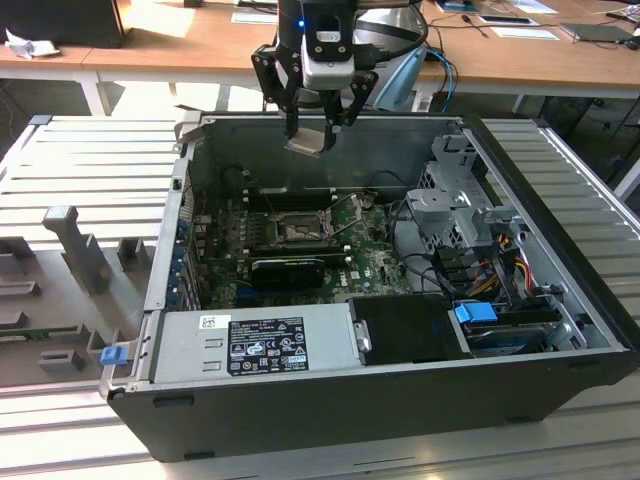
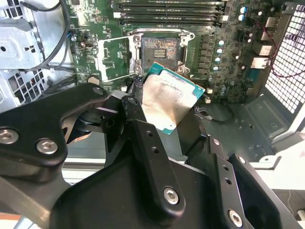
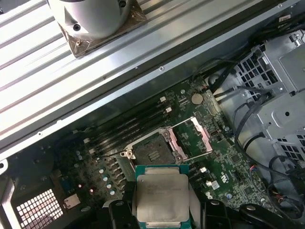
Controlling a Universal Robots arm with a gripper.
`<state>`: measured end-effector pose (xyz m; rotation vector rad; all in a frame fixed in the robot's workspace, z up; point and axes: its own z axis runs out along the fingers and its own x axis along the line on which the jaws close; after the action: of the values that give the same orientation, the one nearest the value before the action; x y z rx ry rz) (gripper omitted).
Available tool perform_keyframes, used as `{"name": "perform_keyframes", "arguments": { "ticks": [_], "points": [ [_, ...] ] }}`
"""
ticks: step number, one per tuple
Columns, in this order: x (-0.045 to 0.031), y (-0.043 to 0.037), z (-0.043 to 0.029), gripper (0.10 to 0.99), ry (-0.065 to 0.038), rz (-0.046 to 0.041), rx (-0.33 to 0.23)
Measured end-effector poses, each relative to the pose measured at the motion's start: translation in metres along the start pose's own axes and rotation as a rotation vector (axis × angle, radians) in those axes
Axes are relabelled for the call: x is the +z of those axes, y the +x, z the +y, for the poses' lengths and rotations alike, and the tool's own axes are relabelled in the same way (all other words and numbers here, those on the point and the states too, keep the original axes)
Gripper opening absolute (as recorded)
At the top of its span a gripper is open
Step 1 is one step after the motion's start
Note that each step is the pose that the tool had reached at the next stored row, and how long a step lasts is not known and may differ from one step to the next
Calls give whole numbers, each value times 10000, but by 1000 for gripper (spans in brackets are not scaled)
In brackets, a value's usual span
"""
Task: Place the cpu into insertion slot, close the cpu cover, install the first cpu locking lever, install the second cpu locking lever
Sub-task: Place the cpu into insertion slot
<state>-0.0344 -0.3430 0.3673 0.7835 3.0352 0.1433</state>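
Over the case's (image 1: pixel 410 122) far wall, the gripper (image 1: pixel 314 128) pinches the cpu (image 1: pixel 308 141) by its edges, tilted, not level for the uncovered insertion slot (image 3: pixel 151 152)

Nothing is legible: the black label (image 1: pixel 267 346) and white sticker (image 1: pixel 214 322) on the power supply (image 1: pixel 180 350) carry print too small to read, and the cpu (image 3: pixel 159 195) bears only faint marks.

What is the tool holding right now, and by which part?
The cpu, pinched by two opposite edges in the tool, its flat silver face left uncovered.
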Motion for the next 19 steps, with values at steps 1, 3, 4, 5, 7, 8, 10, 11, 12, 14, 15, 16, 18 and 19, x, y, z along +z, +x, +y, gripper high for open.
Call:
{"name": "perform_keyframes", "arguments": {
  "ticks": [1,3,4,5,7,8,10,11,12,14,15,16,18,19],
  "points": [
    [0,0,0,529,0,-5,51],
    [0,0,0,529,-2,-11,118],
    [1,0,0,529,-5,-21,236],
    [1,0,0,529,-6,-26,292],
    [2,0,0,529,-11,-49,548],
    [3,0,0,529,-14,-61,685],
    [3,0,0,529,-19,-88,978],
    [4,0,0,529,-21,-99,1097],
    [4,0,0,529,-25,-111,1239],
    [10,0,0,529,-32,-132,1474],
    [20,0,-1,529,-18,-141,1496],
    [35,-1,-3,529,-15,-144,1499],
    [50,-1,-4,529,-14,-144,1499],
    [56,-1,-5,529,-15,-145,1504]
  ]
}}
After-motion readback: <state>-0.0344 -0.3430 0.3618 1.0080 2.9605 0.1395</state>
